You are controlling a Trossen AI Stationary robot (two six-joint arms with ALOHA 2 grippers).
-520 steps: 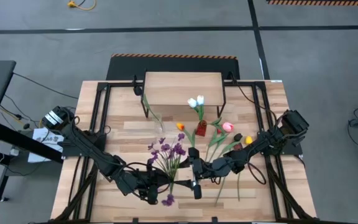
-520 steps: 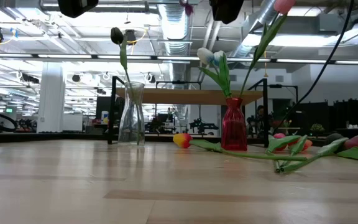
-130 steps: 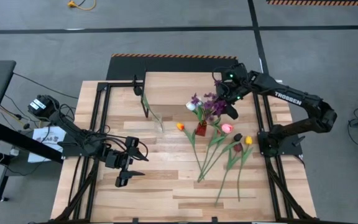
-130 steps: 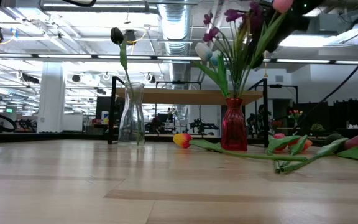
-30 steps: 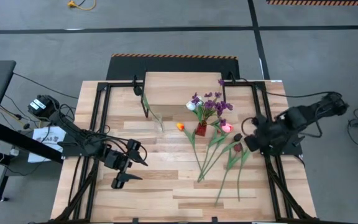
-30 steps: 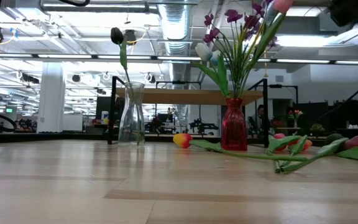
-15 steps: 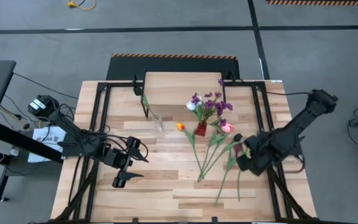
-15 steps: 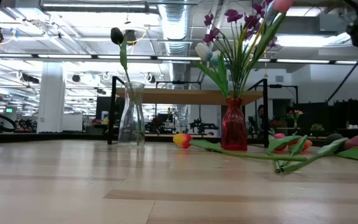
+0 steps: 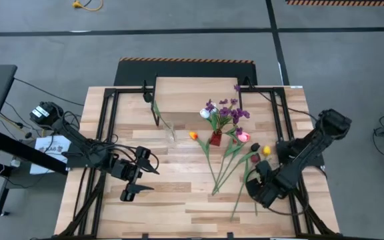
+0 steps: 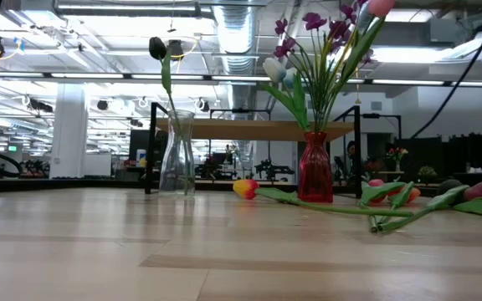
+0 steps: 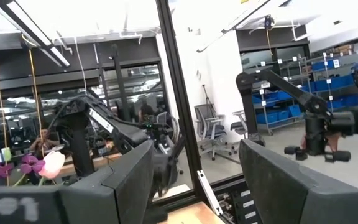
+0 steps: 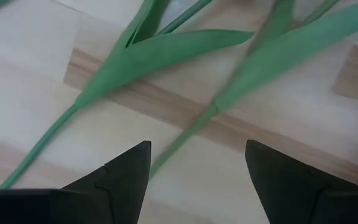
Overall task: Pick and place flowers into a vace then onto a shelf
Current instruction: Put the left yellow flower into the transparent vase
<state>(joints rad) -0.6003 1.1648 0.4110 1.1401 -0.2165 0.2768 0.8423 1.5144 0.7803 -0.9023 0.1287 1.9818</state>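
High view: loose long-stemmed flowers [image 9: 235,167] flat on table [image 9: 179,207].

Wooden table [image 9: 145,207]: vases, loose tulips [image 9: 235,167]

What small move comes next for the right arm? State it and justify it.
Probably lower the right gripper onto the green stem lying between its open fingers and close. The stem lies flat on the table, nothing is held, and loose tulips remain beside the red vase.
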